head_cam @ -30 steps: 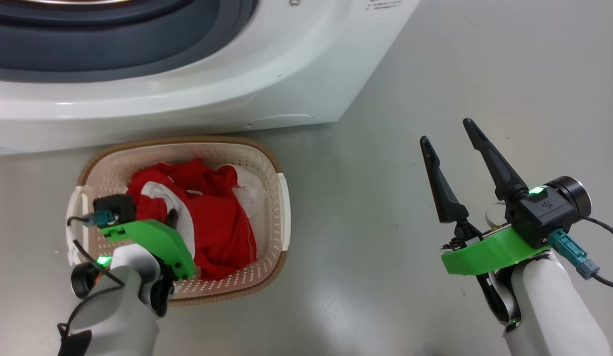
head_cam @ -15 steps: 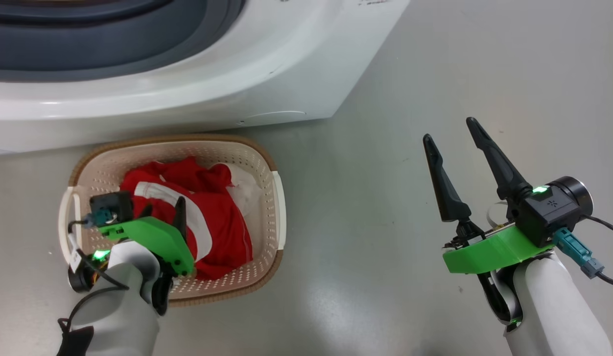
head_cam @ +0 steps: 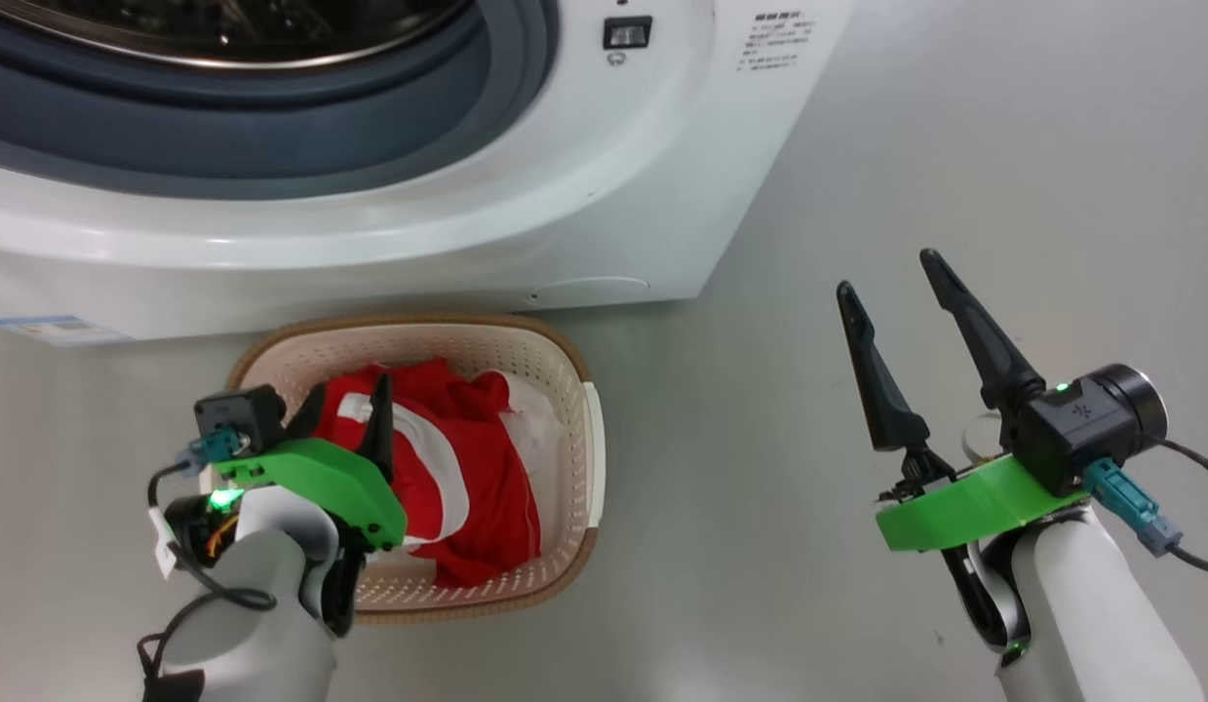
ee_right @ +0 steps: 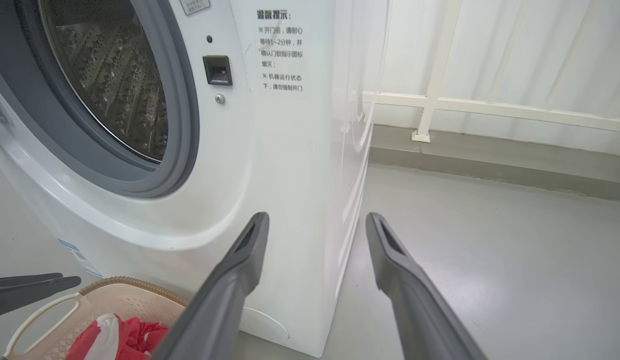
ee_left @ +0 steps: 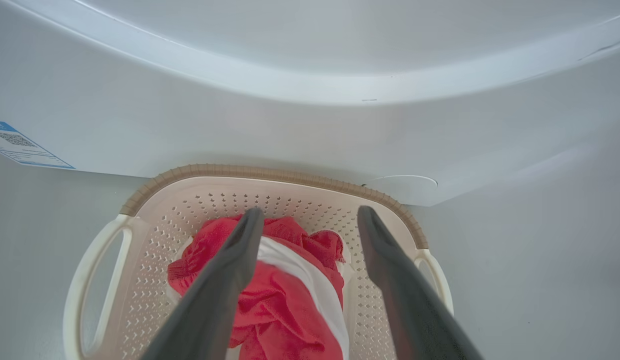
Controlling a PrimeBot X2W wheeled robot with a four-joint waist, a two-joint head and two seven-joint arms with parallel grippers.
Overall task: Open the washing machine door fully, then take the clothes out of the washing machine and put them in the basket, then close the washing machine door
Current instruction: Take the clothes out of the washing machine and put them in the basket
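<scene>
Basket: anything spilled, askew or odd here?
Nothing stands out. The basket sits flat on the floor in front of the washing machine, with the clothes bunched inside it and none over the rim. The left gripper is open over them.

red-white fabric clothes (head_cam: 477,497) in cream perforated plastic basket (head_cam: 555,390) | basket on grey floor (head_cam: 759,439), just before white box-shaped washing machine (head_cam: 613,175)

White box-shaped washing machine (head_cam: 565,214): grey rubber gasket (head_cam: 272,146), steel hole-dotted drum (ee_right: 114,85), blue-edged label (head_cam: 58,330) low on its front. Before it, cream perforated plastic basket (head_cam: 555,390), brown woven-look rim. Inside, bright red clothes (head_cam: 477,487), white stripes. Grey floor (head_cam: 759,439). Black fingers (head_cam: 979,331), green brackets (head_cam: 964,507).
</scene>
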